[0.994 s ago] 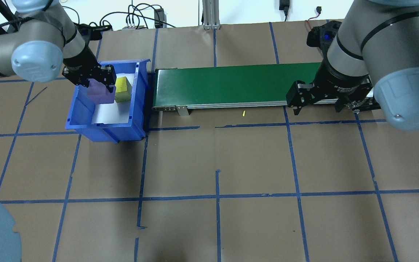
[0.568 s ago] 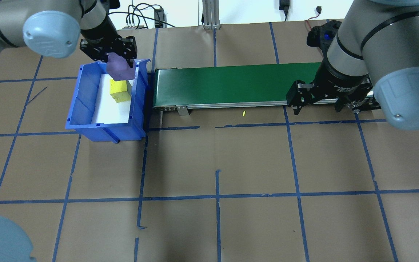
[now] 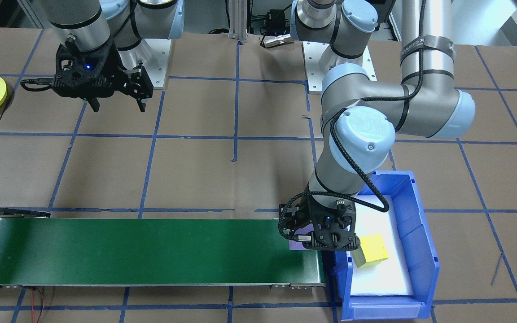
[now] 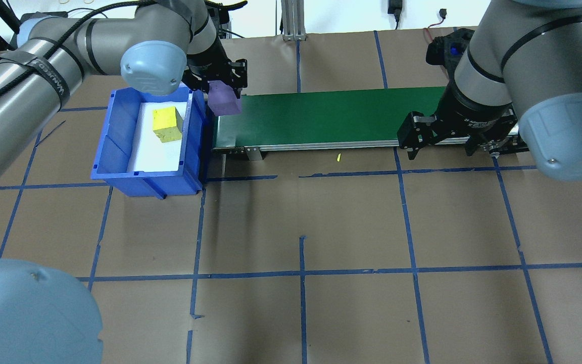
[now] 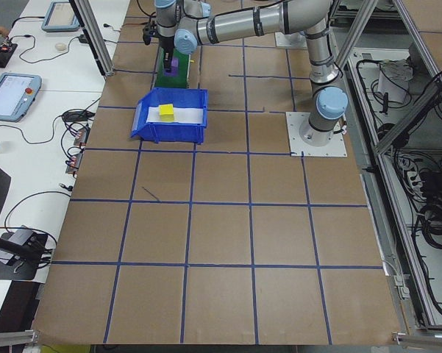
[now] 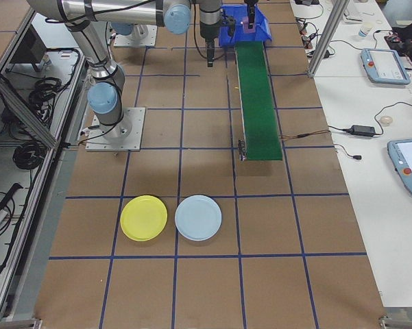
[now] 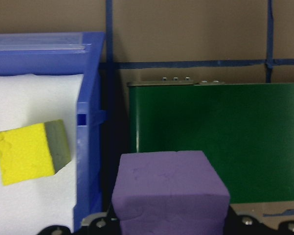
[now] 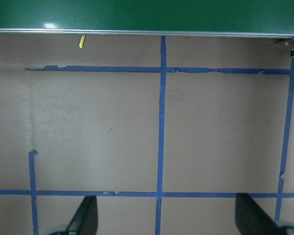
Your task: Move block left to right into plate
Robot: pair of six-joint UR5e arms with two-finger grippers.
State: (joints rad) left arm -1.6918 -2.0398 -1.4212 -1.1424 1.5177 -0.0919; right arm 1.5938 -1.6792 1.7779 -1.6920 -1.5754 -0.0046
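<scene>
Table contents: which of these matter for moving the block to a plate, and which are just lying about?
In the job:
purple block, held by the left gripper
green conveyor
blue bin
yellow plate
pale blue plate
right gripper, open

Lying about:
yellow block in the bin
yellow scrap

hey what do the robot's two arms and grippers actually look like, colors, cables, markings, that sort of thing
Both arms are silver-grey metal tubes with pale blue round joint caps. The left arm has a black cable strapped along it with black bands. The right arm shows a black ring. Left gripper and right gripper are black, two-fingered; a small blue light glows on each mount.
</scene>
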